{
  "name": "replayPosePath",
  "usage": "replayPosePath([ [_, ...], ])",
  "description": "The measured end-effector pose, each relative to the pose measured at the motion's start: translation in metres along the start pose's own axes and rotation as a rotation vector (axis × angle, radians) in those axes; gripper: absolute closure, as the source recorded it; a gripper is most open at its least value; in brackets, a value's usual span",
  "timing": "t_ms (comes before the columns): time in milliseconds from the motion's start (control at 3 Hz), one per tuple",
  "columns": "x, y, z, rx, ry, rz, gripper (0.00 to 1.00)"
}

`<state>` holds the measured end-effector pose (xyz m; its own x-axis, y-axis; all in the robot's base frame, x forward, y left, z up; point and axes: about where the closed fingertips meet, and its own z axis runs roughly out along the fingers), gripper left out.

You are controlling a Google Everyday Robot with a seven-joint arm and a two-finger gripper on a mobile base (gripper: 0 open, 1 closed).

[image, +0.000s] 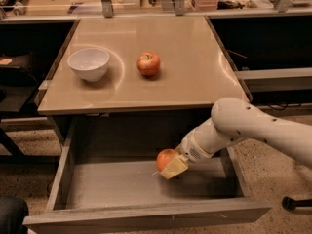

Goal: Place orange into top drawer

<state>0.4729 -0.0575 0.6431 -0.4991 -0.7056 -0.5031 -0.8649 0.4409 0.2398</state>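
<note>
While the wide, shallow grey top drawer (pixel 112 186) stands pulled out toward the near side from under the tabletop, a white, smooth-shelled robot arm (pixel 253 128) reaches down into it from the right. At the end of the arm, the two-finger gripper (pixel 170 165) sits low inside the drawer, right of centre and nearer the far wall than the front panel. Its pale yellowish fingers (pixel 176 166) are clamped on the round, evenly coloured orange (pixel 165 157). The fruit shows above and to the left of the finger pad.

The orange lies within the drawer's outline, over the flat grey bottom. Whether it touches that bottom cannot be told. The drawer bottom to the left of the fruit is bare grey.

Above the drawer, the beige, smooth rectangular table (pixel 195 77) carries two items. A round white bowl (pixel 88 63) stands upright on its left part. A red-yellow apple (pixel 148 64) with a short stem stands near the middle, to the right of the bowl and apart from it. Both are well apart from the orange and the gripper.

A black wheel-like object (pixel 292 202) rests on the speckled floor at the near right. A dark rounded shape (pixel 10 216) sits at the near left corner; what it is cannot be told.
</note>
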Motion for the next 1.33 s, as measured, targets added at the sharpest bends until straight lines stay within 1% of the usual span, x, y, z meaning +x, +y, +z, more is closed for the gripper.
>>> replayPosePath([
  [333, 0.007, 0.001, 0.022, -0.034, -0.019, 0.028, 1.0],
  [667, 0.012, 0.002, 0.035, -0.064, -0.028, 0.031, 1.0],
  [1000, 0.012, 0.002, 0.036, -0.065, -0.028, 0.031, 0.82],
  [1333, 0.012, 0.002, 0.036, -0.065, -0.028, 0.031, 0.58],
])
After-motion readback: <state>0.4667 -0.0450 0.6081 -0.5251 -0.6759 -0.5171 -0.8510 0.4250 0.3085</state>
